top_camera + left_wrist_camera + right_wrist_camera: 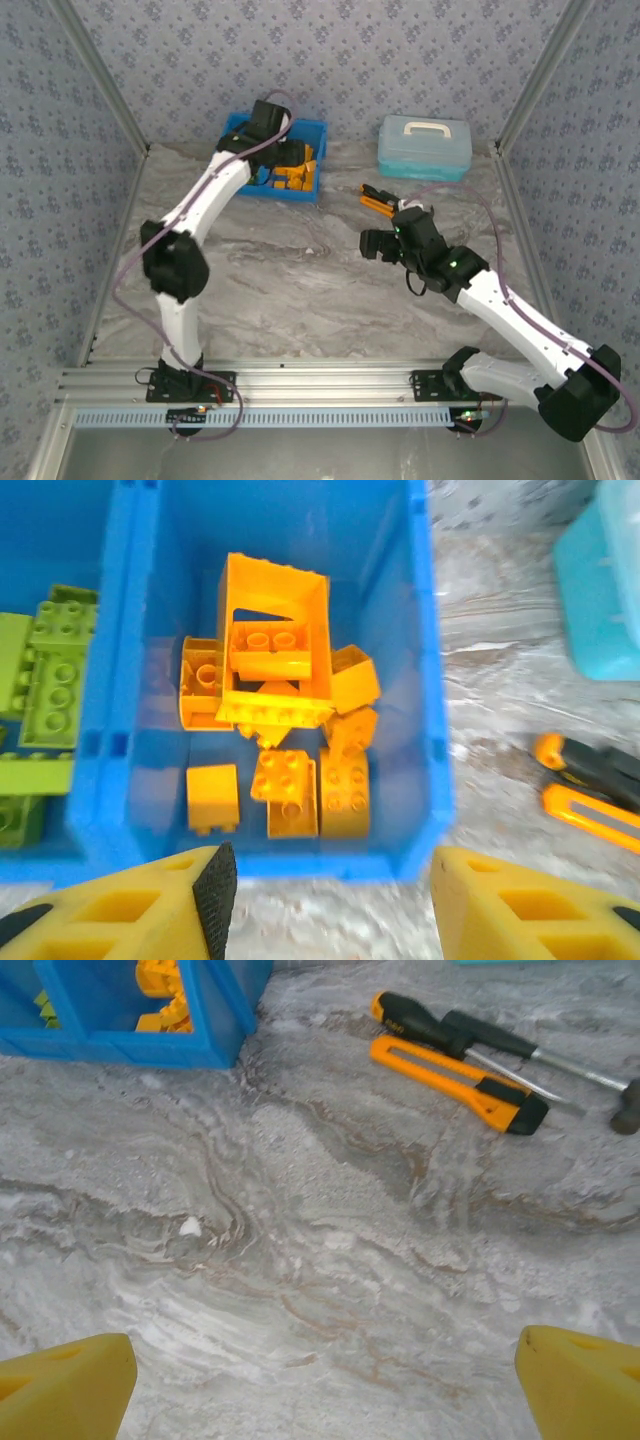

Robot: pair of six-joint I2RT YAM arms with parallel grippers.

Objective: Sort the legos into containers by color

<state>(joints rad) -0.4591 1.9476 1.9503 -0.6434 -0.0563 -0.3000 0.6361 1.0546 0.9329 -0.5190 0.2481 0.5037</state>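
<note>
Left hand (330, 892) hovers over blue bin (425, 630), fingers apart, nothing between. Orange legos (285, 730) piled in right compartment, lime green legos (50, 680) in left. Right hand (320, 1370) wide open, empty, above desk (330, 1240) near orange-and-black tools (455, 1085).

A pale blue lidded case (424, 146) with a white handle sits far back on the grey marbled tabletop (300, 270), close to the patterned wall (350, 50). Nearer lies an orange utility knife (455, 1083), just beside a black-and-orange screwdriver (420, 1025) and a second black-handled tool (560, 1060) with a metal shaft
</note>
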